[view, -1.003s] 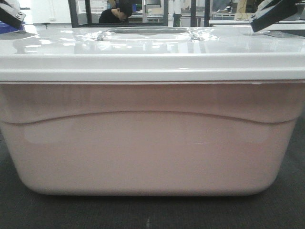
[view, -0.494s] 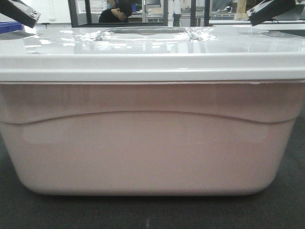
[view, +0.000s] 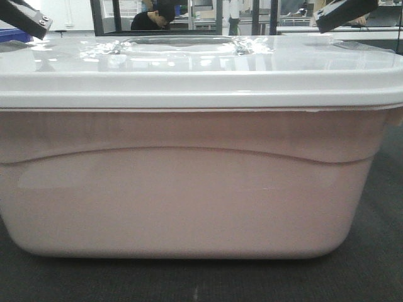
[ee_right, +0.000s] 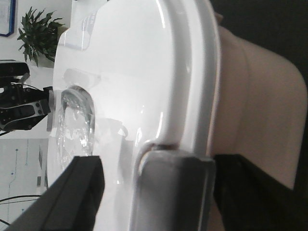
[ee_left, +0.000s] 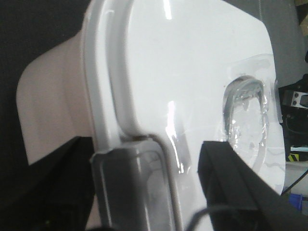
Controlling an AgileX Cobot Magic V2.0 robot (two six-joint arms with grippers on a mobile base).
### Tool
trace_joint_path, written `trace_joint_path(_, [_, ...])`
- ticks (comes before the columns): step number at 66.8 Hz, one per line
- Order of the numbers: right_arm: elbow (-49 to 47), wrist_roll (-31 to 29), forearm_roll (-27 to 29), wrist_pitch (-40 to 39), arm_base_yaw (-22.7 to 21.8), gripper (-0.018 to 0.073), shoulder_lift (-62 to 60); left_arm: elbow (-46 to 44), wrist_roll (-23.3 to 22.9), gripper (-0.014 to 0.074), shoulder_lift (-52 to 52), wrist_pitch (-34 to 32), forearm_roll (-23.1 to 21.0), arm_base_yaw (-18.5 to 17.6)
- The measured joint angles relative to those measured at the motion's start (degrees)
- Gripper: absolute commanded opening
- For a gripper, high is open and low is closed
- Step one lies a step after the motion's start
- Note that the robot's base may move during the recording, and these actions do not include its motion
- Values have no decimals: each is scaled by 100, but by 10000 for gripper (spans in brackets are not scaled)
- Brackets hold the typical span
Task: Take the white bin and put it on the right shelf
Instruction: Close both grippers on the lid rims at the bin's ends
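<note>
The white bin [view: 189, 201] fills the front view, a pinkish tote with a curved side ridge and a glossy white lid [view: 201, 69], standing on a dark surface. My left gripper [ee_left: 144, 187] is open, its jaws astride the grey latch [ee_left: 134, 187] at the bin's left end. My right gripper [ee_right: 161, 192] is open, its jaws astride the grey latch [ee_right: 173, 192] at the right end. One finger of each shows in the front view, the left one [view: 28, 19] and the right one [view: 343, 14], above the lid's corners. The right shelf is out of view.
A person in a black cap [view: 154, 17] sits behind a black frame [view: 97, 16] at the back. A blue bin [view: 12, 34] is at the far left. A potted plant [ee_right: 38, 36] stands beyond the bin's end. The dark floor [view: 378, 270] surrounds the bin.
The bin has shifted left in the front view. Both grippers' fingers have moved inward over the lid's ends.
</note>
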Motion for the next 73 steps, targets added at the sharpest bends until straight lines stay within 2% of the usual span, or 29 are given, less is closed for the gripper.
trace_joint_path(18, [0, -11, 0, -12, 0, 575, 0, 0, 0, 333, 0, -38, 128, -98])
trace_joint_path(34, [0, -11, 0, -48, 0, 487, 0, 0, 0, 333, 0, -38, 128, -98])
trace_joint_path(62, [0, -21, -37, -97, 0, 486, 0, 0, 0, 331, 0, -38, 128, -98])
trace_joint_path(73, [0, -21, -46, -97, 0, 484, 0, 0, 0, 291, 0, -38, 128, -98])
